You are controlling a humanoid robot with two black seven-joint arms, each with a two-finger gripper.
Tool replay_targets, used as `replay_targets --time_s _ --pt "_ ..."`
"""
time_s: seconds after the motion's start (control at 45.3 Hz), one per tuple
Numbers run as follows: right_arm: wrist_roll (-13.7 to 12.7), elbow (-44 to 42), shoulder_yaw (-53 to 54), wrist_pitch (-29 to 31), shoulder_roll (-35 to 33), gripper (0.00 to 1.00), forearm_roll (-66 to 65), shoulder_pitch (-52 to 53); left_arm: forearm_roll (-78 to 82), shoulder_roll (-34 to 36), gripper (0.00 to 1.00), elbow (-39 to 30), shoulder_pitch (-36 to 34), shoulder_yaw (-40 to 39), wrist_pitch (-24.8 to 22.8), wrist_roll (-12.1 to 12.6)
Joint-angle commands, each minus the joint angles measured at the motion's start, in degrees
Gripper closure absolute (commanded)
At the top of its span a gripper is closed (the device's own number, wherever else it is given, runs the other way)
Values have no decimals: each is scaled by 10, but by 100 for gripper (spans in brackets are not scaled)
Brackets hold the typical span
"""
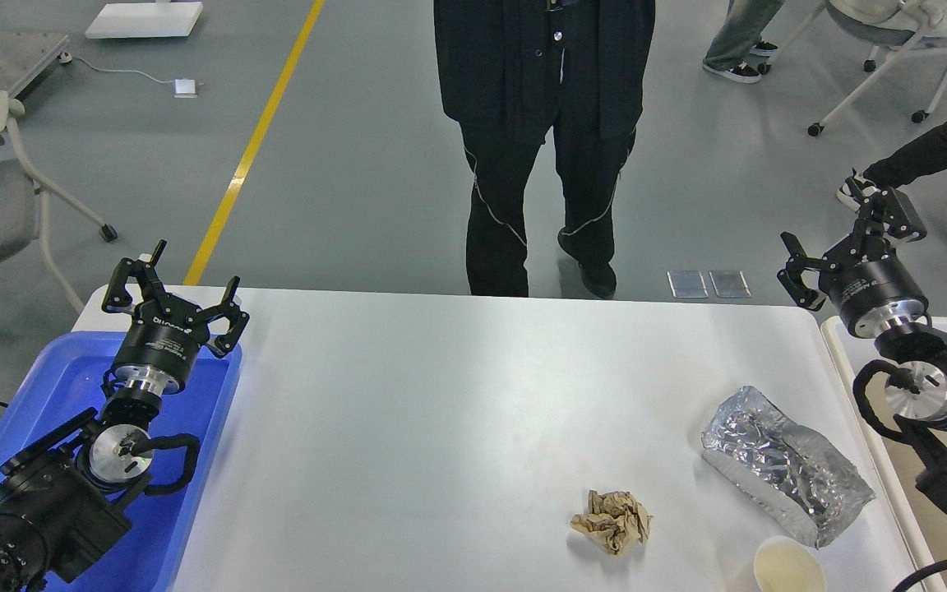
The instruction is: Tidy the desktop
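White surface (441, 395) carries crumpled paper (612, 521), foil bag (786, 464), paper cup (787, 567), all near right; likely light, crushable; pinch paper at centre, bag across its width. Left gripper (182, 296) fingers apart; right gripper (839, 247) fingers apart; both empty.

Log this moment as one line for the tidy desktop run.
left tool open over blue plastic tray | right tool open | white desktop: crumpled brown paper, silver foil bag, paper cup
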Motion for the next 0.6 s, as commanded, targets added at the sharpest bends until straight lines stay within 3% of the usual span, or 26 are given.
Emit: replay_targets --time_s 0.0,0.177,0.398,0.574 --pt "0 2 0 1 -18 0 0 4 0 0 0 0 0 0 0 0" --pt "-1 7 -25 4 -59 0 -12 5 0 0 0 0 0 0 0 0" --pt "0 35 -187 16 -181 0 -76 35 0 0 0 0 0 0 0 0" --pt "1 69 -302 43 -239 0 -222 87 0 0 0 0 0 0 0 0"
